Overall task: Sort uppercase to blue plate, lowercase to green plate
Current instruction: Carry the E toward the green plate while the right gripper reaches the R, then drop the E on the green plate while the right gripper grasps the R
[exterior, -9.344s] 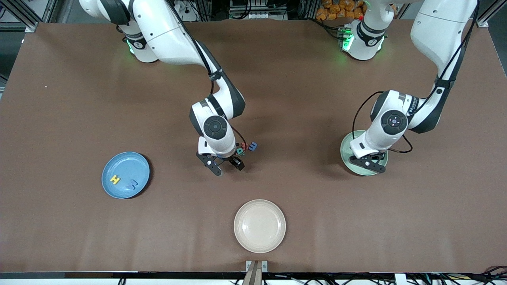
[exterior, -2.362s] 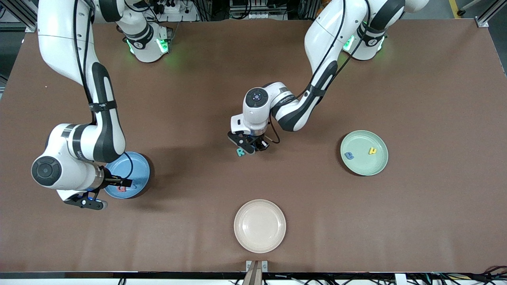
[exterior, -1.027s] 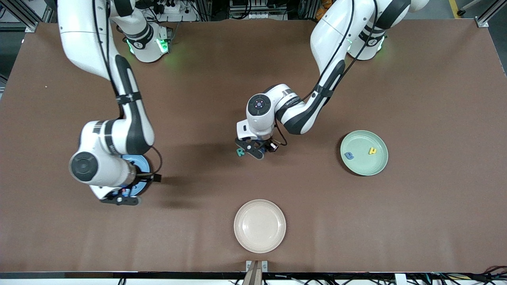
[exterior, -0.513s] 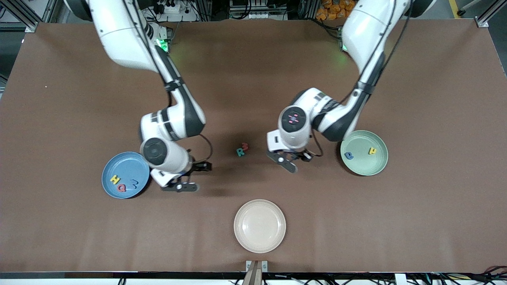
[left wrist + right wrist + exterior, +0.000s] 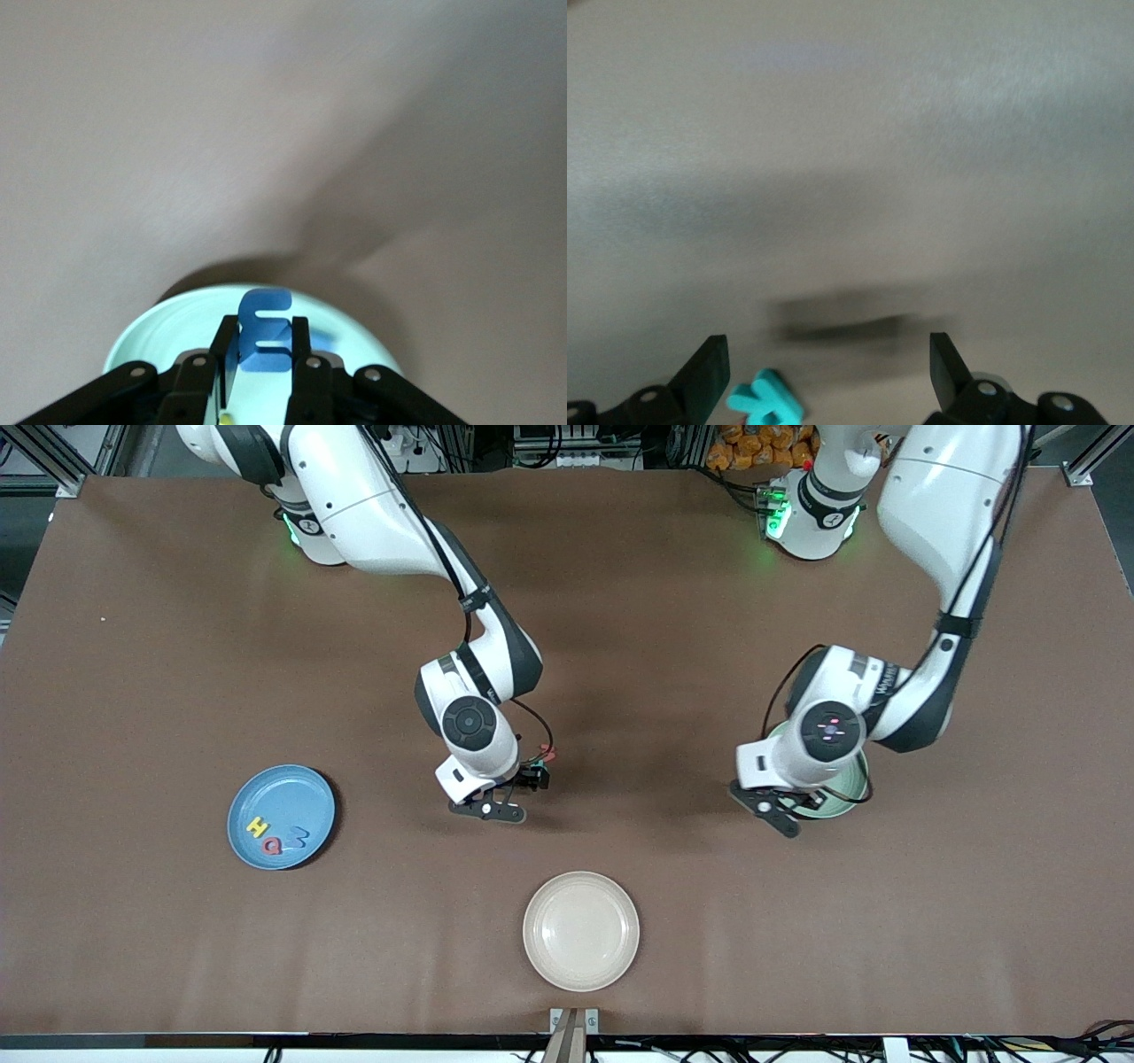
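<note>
Robotics lab: aluminium framing (image 5: 53, 460), cables (image 5: 549, 447).

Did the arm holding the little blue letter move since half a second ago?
Yes. The left gripper carried the blue m-like letter toward the green plate, and is now over it.

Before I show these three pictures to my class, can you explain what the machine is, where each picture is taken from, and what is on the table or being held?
These are two white robot arms at a brown table, each ending in a two-finger claw. The wide picture looks down from a high camera facing them. The other two come from cameras on the arms' wrists.

The left claw is shut on a blue m-like letter over the green plate. The right claw is open over a teal R lying on the table.

The blue plate holds a yellow H, a red Q and a blue N. A cream plate, nearest the high camera, holds nothing.
</note>
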{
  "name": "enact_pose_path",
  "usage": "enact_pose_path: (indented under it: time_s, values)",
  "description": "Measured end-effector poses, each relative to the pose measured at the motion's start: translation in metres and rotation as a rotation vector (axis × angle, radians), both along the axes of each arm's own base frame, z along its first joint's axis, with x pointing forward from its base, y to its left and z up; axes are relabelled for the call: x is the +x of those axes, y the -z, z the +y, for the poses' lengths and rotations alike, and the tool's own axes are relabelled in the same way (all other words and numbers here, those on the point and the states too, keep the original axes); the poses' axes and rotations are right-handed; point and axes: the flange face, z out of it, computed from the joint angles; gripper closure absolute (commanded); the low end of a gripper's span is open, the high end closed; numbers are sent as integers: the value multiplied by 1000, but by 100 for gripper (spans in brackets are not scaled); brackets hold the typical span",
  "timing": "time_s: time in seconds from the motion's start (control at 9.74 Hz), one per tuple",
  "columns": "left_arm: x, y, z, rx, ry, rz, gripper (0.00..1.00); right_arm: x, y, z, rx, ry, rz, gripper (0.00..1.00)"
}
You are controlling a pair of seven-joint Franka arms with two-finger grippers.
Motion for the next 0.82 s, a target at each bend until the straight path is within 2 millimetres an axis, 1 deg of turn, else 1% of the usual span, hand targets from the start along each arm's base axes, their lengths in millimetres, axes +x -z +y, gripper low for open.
enact_pose_path:
  time_s: [0.1, 0.21, 0.31, 0.41, 0.62, 0.72, 0.82]
  values:
    - [-9, 14, 21, -10, -7, 3, 100, -6, 0, 9, -2, 53, 2, 0]
    - [-17, 19, 28, -13, -12, 5, 48, -11, 0, 16, -2, 99, 4, 0]
    - [-23, 17, 27, -13, -11, 6, 0, -15, 0, 23, 12, 141, -1, 0]
    - [-25, 13, 24, -14, -17, 1, 0, -16, 2, 27, 35, 176, -2, 0]
    - [-28, 8, 22, -17, -37, -5, 0, -18, 9, 29, 48, 230, 8, 0]
    - [-29, 5, 16, -23, -75, -12, 0, -20, 13, 30, 43, 246, 13, 0]
    - [-31, 0, 7, -27, -135, -21, 0, -22, 19, 29, 37, 254, 16, 0]
